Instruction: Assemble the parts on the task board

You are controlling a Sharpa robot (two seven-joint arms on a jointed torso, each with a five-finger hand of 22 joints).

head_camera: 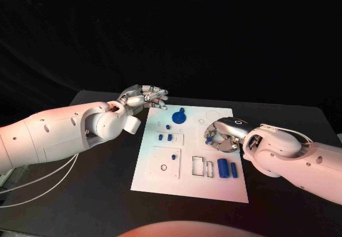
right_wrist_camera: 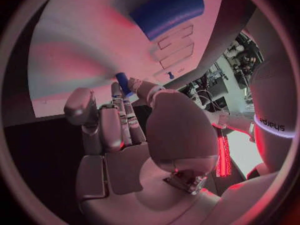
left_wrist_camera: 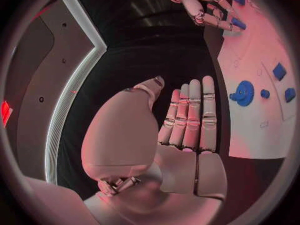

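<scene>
The white task board [head_camera: 158, 170] lies in the middle of the black table. My right hand [head_camera: 222, 133] hovers over its right side and pinches a small blue part [right_wrist_camera: 123, 80] at its fingertips; the same part [left_wrist_camera: 237, 22] shows in the left wrist view. My left hand [head_camera: 146, 96] hangs at the board's far left corner, fingers straight and side by side [left_wrist_camera: 190, 115], holding nothing. On the board sit a round blue disc [head_camera: 179, 117], two small blue blocks [head_camera: 165, 137], a blue peg [head_camera: 174, 157] and two blue cylinders [head_camera: 227, 168] near the right edge.
Two rectangular outlines [head_camera: 203, 167] are marked on the board just left of the cylinders. Bare black table [head_camera: 85, 197] surrounds the board on every side. White cables [head_camera: 43, 182] hang below my left arm.
</scene>
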